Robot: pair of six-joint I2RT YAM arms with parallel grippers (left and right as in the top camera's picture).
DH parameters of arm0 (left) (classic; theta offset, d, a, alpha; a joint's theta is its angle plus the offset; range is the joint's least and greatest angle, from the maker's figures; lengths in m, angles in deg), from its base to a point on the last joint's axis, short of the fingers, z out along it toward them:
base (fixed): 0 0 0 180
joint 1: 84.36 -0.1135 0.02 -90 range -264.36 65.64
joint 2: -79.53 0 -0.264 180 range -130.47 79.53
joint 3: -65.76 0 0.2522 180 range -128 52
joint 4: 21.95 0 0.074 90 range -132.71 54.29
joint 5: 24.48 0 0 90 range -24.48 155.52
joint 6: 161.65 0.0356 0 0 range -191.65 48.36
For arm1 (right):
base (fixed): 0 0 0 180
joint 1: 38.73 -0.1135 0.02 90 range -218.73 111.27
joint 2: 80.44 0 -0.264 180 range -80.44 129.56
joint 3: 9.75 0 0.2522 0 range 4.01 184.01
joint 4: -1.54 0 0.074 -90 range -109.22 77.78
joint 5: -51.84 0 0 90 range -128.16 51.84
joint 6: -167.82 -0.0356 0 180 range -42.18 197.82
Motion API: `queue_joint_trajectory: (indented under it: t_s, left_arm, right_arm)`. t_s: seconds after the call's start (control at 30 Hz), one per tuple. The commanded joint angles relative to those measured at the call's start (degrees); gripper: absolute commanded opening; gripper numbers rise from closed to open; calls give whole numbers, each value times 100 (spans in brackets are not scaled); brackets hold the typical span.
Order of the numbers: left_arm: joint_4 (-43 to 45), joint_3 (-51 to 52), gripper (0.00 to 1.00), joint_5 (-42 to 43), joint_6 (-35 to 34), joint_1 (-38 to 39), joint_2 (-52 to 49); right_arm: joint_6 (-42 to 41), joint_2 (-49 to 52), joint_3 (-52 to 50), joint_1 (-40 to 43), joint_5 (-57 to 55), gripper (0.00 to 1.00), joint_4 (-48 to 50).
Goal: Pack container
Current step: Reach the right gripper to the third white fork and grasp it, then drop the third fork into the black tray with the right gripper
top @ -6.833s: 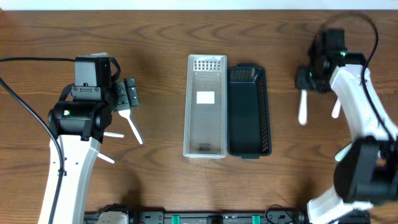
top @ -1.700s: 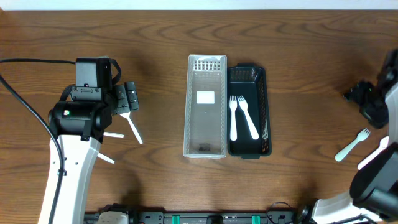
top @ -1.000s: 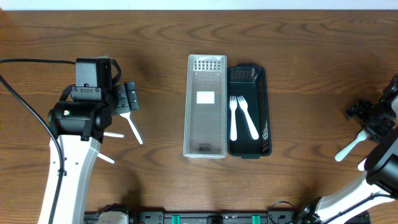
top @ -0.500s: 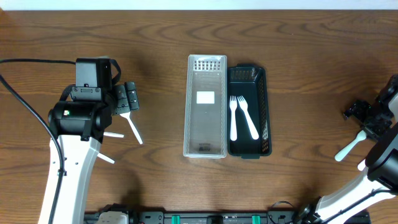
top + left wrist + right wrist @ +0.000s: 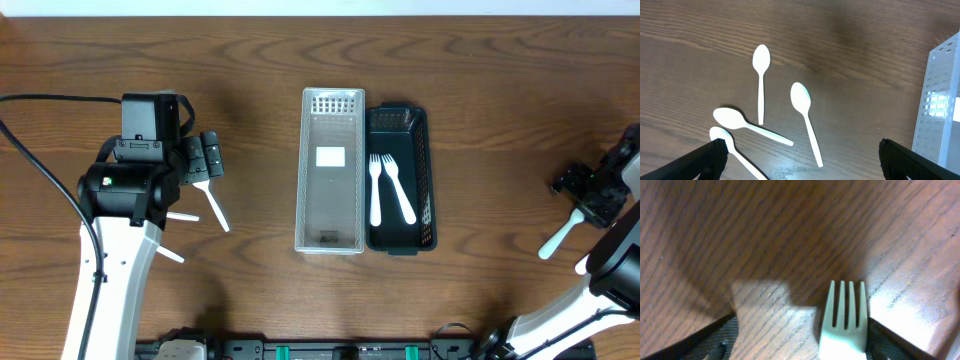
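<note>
A clear container (image 5: pixel 330 170) and a black container (image 5: pixel 398 178) stand side by side at the table's middle. Two white forks (image 5: pixel 388 188) lie in the black one. Another white fork (image 5: pixel 560 235) (image 5: pixel 845 320) lies on the wood at the far right. My right gripper (image 5: pixel 588 196) (image 5: pixel 801 330) is down over its tines, open; the fork sits against the right finger (image 5: pixel 890 345), with a wide gap to the left one. Several white spoons (image 5: pixel 805 115) (image 5: pixel 212 205) lie on the left. My left gripper (image 5: pixel 205 157) (image 5: pixel 800 155) hangs wide open above them, holding nothing.
The clear container's wall (image 5: pixel 945 100) shows at the right edge of the left wrist view. A white label (image 5: pixel 331 156) lies on the clear container's floor. Bare wooden table (image 5: pixel 500 120) spreads between the containers and each arm.
The right gripper's jaws have widened around the fork's tines and it has moved right and toward the near side. The left arm, spoons and containers have not moved.
</note>
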Motion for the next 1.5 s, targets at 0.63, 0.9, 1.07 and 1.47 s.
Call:
queue_joint_trajectory:
  t_s: [0.63,0.9,1.07,1.47]
  left_arm:
    - [-17,-118,98,-11,-70,-24,9]
    - [-15,-118,98,-11,-70,-24,9]
    - [-17,-118,98,-11,-70,-24,9]
    - [-17,-118,98,-11,-70,-24,9]
  right_arm:
    - [42,234,-271,24,0,33,-63]
    - [111,216,-245,20,199,9,-39]
    - [17,72,72,-20,570,2,-240]
    - [7,-1864,925,-2004,640,1,-966]
